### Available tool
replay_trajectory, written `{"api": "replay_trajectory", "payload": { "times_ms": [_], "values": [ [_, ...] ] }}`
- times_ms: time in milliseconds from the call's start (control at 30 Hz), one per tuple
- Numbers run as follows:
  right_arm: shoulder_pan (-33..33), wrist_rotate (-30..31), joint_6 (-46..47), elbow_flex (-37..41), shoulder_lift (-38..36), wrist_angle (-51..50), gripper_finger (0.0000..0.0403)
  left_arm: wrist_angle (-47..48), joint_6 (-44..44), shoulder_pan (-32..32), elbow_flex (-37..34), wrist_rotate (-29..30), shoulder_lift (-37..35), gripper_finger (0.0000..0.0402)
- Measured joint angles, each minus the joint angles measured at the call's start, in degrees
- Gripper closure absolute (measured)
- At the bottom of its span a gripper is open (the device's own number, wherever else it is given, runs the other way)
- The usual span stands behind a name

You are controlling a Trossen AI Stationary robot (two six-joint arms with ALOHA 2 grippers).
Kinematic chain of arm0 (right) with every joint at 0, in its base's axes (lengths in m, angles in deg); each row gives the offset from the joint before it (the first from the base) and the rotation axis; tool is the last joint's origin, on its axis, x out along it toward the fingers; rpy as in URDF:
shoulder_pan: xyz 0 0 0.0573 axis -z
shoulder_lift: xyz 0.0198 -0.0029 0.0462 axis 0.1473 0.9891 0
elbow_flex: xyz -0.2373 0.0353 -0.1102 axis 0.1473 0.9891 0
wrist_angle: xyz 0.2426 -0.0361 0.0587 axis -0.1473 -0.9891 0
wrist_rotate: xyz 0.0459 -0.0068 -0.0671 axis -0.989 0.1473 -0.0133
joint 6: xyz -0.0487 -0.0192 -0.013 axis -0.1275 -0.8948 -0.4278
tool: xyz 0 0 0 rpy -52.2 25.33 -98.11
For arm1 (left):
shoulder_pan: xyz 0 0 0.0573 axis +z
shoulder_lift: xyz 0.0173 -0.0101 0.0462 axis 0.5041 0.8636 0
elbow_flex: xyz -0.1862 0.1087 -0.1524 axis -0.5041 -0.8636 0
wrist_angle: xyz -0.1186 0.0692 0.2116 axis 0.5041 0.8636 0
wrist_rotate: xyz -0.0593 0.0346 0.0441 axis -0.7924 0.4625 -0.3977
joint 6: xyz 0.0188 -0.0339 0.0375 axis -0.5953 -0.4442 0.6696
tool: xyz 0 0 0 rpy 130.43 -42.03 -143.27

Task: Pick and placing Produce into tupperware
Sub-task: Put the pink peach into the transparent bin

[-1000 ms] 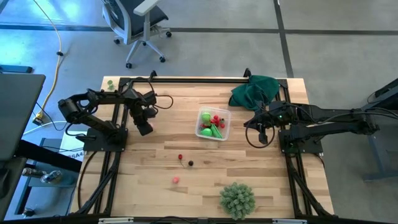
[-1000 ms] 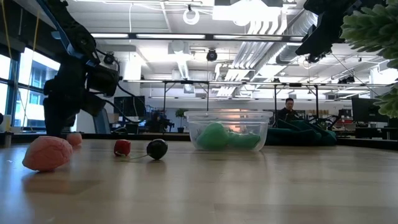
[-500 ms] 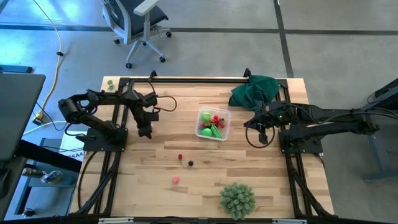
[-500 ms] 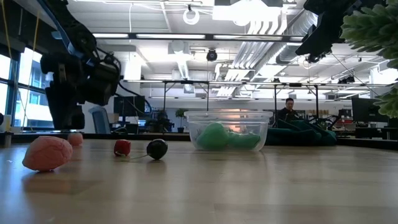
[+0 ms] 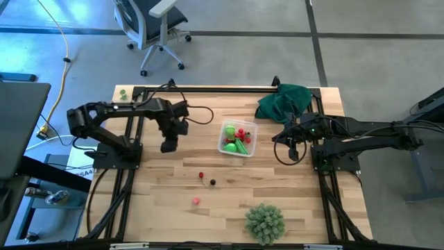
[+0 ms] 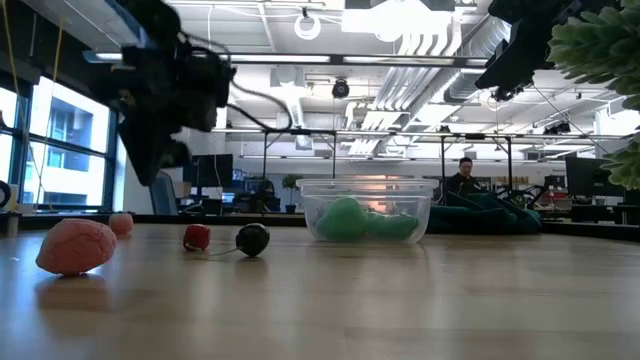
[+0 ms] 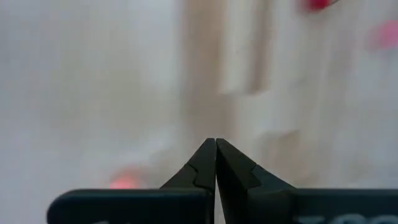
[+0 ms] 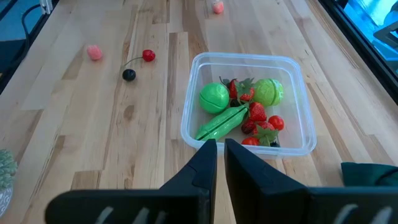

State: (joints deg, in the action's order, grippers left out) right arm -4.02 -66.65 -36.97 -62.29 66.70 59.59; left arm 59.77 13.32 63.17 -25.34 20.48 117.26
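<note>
**Left pincer hangs shut over the surface, tub half loaded**

From above: the left pincer [image 5: 167, 146] sits over bare wood, closed tight with nothing in it, well left of the tupperware [image 5: 238, 139]. The tub lies mid-surface, holding green and red produce [image 5: 235, 142]. Still loose in front of it: a red berry [image 5: 201, 176], a dark berry [image 5: 212, 182] and a pink piece [image 5: 196, 201]. A spiky ball [image 5: 264, 222] stands at the near edge, a dark green cloth [image 5: 284, 101] lies at the far right corner, an office chair [image 5: 154, 28] beyond on the floor. The right pincer [image 5: 293, 151] waits just right of the tub.

Down low: the pink piece [image 6: 76, 246] looms large, the two berries [image 6: 197, 237] lie side by side, and a person [image 6: 462, 175] shows far behind the tub [image 6: 368, 209].

Left wrist: the fingers [image 7: 202, 169] meet at the tips over blurred wood.

Right wrist: its pincer [image 8: 217, 152] is all but closed and empty, aimed at the tub, where a pea pod [image 8: 222, 122] lies among red pieces.

A label at the table's left side reads partly "SA4".
</note>
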Motion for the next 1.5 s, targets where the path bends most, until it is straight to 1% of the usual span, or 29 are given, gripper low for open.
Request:
{"api": "replay_trajectory", "payload": {
  "times_ms": [100,133,200,300,433,500,567,667,833,933,1067,1167,1233,1367,1500],
  "values": [
    [0.0,0.0,0.0,0.0,0.0,0.0,0.0379,6.0,2.4,-3.4,4.9,15.0,0.0,0.0401],
    [0.0,0.0,0.0,0.0,0.0,0.0,0.0379,7.8,2.9,-4.4,6.3,18.5,0.0,0.0401],
    [0.0,0.0,0.0,0.0,0.0,0.0,0.0379,10.3,4.1,-6.2,8.4,21.8,0.0,0.0401],
    [0.0,0.0,0.0,0.0,0.0,0.0,0.0379,10.8,6.5,-8.7,9.5,21.7,-0.1,0.0401],
    [0.0,0.0,0.0,0.0,0.0,0.0,0.0379,10.8,10.6,-12.0,8.7,21.2,-0.1,0.0401],
    [0.0,0.0,0.0,0.0,0.0,0.0,0.0379,10.9,13.0,-13.1,8.1,22.2,0.0,0.0401],
    [0.0,0.0,0.0,0.0,0.0,0.0,0.0379,11.2,14.3,-13.6,7.6,24.5,0.0,0.0401],
    [0.0,0.0,0.0,0.0,0.0,0.0,0.0379,13.3,11.9,-13.8,7.5,28.3,0.0,0.0401],
    [0.0,0.0,0.0,0.0,0.0,0.0,0.0379,15.5,9.2,-13.8,7.5,29.7,0.0,0.0394],
    [0.0,0.0,0.0,0.0,0.0,0.0,0.0379,14.9,6.7,-13.8,6.7,30.3,0.0,0.0364],
    [0.0,0.0,0.0,0.0,0.0,0.0,0.0379,16.5,3.5,-13.8,4.7,33.5,0.0,0.0297],
    [0.0,0.0,0.0,0.0,0.0,0.0,0.0379,16.8,2.6,-13.8,4.1,33.8,0.0,0.0249],
    [0.0,0.0,0.0,0.0,0.0,0.0,0.0379,15.8,2.3,-13.8,3.9,33.6,0.0,0.0224],
    [0.0,0.0,0.0,0.0,0.0,0.0,0.0379,12.6,4.8,-13.8,3.5,33.7,-0.3,0.0195],
    [0.0,0.0,0.0,0.0,0.0,0.0,0.0379,10.8,5.9,-13.7,1.7,34.1,-1.7,0.0186]
  ]
}}
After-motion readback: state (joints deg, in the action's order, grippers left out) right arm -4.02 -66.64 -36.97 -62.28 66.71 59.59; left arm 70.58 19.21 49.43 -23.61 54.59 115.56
